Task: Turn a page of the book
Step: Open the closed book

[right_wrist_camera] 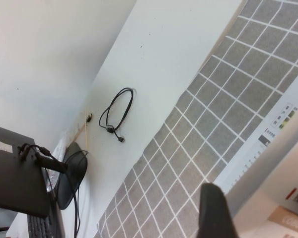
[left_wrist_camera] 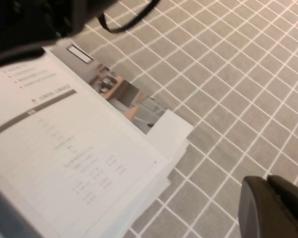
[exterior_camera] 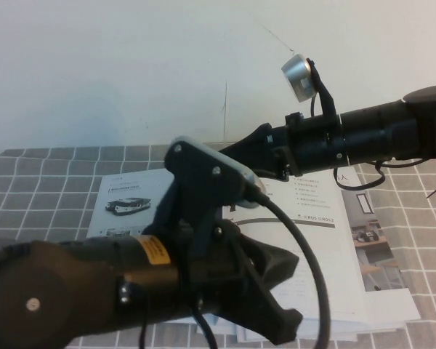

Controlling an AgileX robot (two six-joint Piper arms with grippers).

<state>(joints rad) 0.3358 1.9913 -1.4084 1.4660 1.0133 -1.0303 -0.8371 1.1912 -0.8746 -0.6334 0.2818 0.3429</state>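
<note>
The book [exterior_camera: 305,240] lies open on the grey checked cloth, its right-hand sheet printed with text and tables. Its left-hand sheet [exterior_camera: 127,205] shows a low black-and-white vehicle. My right gripper [exterior_camera: 253,154] reaches in from the right over the book's far middle, partly hidden by my left arm. In the right wrist view one dark finger [right_wrist_camera: 214,213] stands right beside a white sheet's edge [right_wrist_camera: 268,163]; a grip does not show. My left gripper [left_wrist_camera: 268,191] is shut and empty over bare cloth, off the book's near right corner [left_wrist_camera: 164,163].
A colour brochure with room pictures [exterior_camera: 374,243] sticks out from under the book's right side and also shows in the left wrist view [left_wrist_camera: 116,91]. My left arm [exterior_camera: 94,291] fills the near foreground. A monitor and cables [right_wrist_camera: 114,111] are on the white desk beyond the cloth.
</note>
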